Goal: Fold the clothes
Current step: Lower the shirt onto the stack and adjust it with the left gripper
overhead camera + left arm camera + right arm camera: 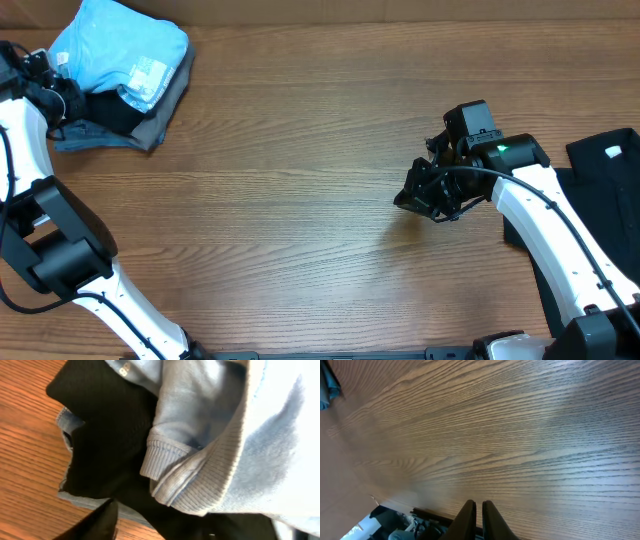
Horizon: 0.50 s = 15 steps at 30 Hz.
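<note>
The clothes lie in two places. A folded pile sits at the table's far left corner: a light blue T-shirt (120,45) on top, black and grey cloth (140,120) under it. A black garment (600,180) with a white label (613,152) lies at the right edge. My left gripper (62,98) is at the pile's left side. In the left wrist view, the blue ribbed hem (200,475) and black cloth (110,435) fill the frame. The left gripper (205,522) has its jaws apart, with one finger (97,522) showing beside the cloth. My right gripper (425,192) (478,506) hangs shut over bare wood, holding nothing.
The wooden table (300,200) stretches between the two arms. The right arm's white link (560,240) crosses in front of the black garment. The table's front edge and gear below it (395,525) show in the right wrist view.
</note>
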Each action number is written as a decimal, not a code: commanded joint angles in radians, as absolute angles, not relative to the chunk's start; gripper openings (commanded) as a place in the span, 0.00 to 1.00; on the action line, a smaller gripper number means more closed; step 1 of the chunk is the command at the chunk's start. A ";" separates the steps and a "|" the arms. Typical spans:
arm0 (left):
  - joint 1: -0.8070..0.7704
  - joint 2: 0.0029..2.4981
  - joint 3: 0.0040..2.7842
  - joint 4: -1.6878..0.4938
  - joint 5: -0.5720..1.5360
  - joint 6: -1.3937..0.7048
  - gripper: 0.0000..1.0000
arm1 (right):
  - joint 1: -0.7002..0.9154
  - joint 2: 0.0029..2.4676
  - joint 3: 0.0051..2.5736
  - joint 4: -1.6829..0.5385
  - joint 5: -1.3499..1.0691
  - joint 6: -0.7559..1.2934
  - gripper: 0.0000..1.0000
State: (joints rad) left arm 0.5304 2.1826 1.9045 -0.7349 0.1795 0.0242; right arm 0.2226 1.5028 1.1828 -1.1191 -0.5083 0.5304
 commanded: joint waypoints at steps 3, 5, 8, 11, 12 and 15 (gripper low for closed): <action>0.534 2.155 1.922 -0.731 0.236 0.019 0.61 | 0.218 1.496 1.198 -1.116 -0.517 0.527 0.09; 0.534 2.155 1.922 -0.719 0.236 0.019 0.62 | 0.218 1.496 1.198 -1.114 -0.517 0.527 0.09; 0.534 2.155 1.922 -0.682 0.237 0.002 0.57 | 0.218 1.496 1.198 -1.108 -0.517 0.527 0.09; 0.535 2.155 1.922 -0.667 0.234 0.000 0.36 | 0.218 1.496 1.198 -1.106 -0.517 0.527 0.09; 0.537 2.155 1.922 -0.663 0.233 0.000 0.25 | 0.218 1.496 1.198 -1.106 -0.517 0.527 0.09; 0.538 2.154 1.922 -0.661 0.231 0.001 0.04 | 0.218 1.496 1.198 -1.105 -0.517 0.527 0.09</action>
State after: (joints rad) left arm 0.5308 2.1826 1.9045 -0.6647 0.2211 0.0025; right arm 0.2222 1.5028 1.1828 -1.1110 -0.5095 0.5304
